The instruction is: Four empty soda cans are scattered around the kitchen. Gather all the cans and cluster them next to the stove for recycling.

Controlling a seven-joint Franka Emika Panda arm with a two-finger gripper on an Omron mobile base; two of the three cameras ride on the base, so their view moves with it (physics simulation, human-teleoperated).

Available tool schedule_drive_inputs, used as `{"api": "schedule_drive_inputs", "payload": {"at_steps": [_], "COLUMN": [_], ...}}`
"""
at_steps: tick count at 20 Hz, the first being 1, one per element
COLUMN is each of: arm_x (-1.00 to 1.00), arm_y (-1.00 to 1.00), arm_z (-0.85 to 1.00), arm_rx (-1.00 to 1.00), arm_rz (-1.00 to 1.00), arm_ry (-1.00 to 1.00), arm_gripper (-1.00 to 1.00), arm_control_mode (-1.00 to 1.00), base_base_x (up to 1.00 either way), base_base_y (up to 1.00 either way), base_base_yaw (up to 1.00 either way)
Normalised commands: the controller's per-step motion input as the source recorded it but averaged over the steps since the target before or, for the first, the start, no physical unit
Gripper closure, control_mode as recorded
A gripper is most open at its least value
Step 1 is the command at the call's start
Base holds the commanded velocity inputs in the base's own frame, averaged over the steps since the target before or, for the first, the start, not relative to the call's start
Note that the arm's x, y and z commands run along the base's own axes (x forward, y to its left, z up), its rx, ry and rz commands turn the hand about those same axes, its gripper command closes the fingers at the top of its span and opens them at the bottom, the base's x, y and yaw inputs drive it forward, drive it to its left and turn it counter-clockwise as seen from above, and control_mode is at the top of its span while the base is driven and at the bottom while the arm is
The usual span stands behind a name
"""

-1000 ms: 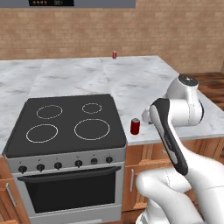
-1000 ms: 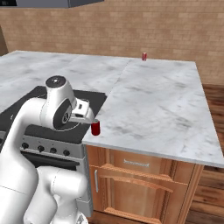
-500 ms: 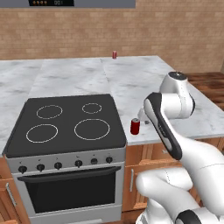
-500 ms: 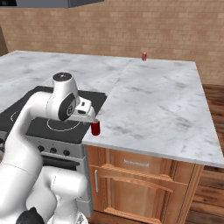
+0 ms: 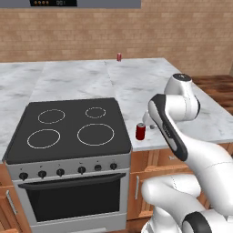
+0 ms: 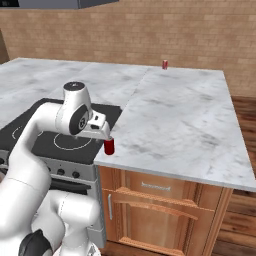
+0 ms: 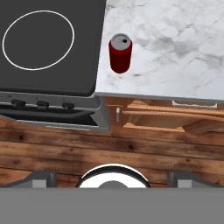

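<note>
The gripper [image 6: 102, 131] hangs empty with its fingers spread wide, above a red can [image 7: 120, 53] standing on the counter [image 7: 183, 52] beside the stove [image 7: 52, 48]. No label is readable.

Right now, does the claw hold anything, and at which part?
Nothing is held: the small red cylindrical can stands free on the marble counter, apart from the claw.

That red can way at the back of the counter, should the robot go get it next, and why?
Probably yes. One red can already stands upright on the marble beside the stove, free of the fingers. The other red can sits alone at the counter's far edge, so lifting the arm away and heading toward it looks sensible.
</note>
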Motion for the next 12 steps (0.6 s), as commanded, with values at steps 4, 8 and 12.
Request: {"api": "schedule_drive_inputs", "payload": {"at_steps": [4,8,12], "arm_x": [0.02,0.06,0.17], "arm_y": [0.00,0.00,0.00], "arm_z": [-0.01,-0.17,-0.20], "arm_rx": [0.00,0.00,0.00], "arm_rz": [0.00,0.00,0.00], "arm_ry": [0.00,0.00,0.00], "arm_gripper": [-1.00,-1.00,-1.00], "arm_control_mode": [-1.00,-1.00,-1.00], "base_base_x": [0.00,0.00,0.00], "base_base_y": [0.00,0.00,0.00], "base_base_yaw": [0.00,0.00,0.00]}}
